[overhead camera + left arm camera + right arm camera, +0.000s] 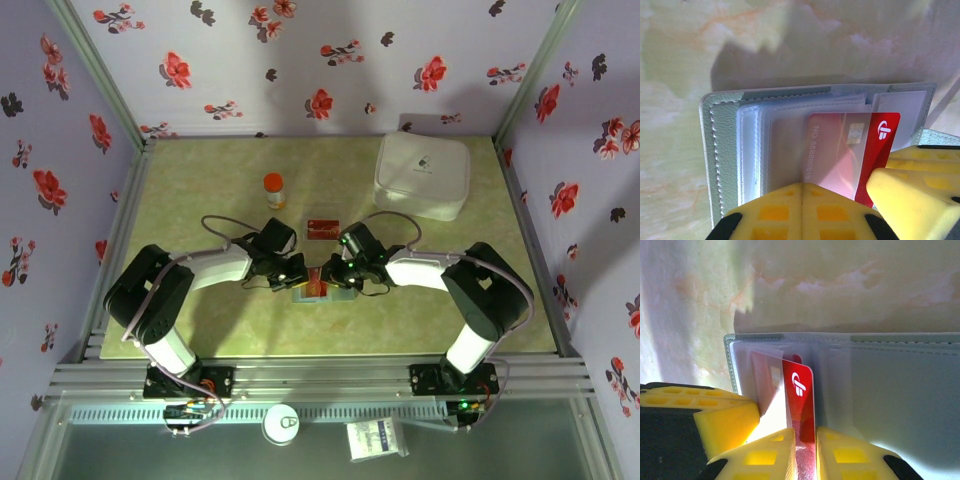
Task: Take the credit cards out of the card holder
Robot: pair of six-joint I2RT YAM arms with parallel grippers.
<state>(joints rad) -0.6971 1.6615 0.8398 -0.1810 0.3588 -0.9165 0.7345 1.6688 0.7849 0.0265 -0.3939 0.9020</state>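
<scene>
At six o'clock on the desk [190,200], the right pincer [805,440] is about to clamp a likely stiff, slick red credit card [800,390] by its exposed end while the clenched left pincer [802,192] pins the soft card holder [720,145].

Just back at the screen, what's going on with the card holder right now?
The left gripper is shut and bears on the clear sleeves of the open card holder, seemingly holding it in place on the table. The right gripper is partly open around a red card that sticks partway out of a clear sleeve. A second red card lies on the table just beyond the arms.
</scene>
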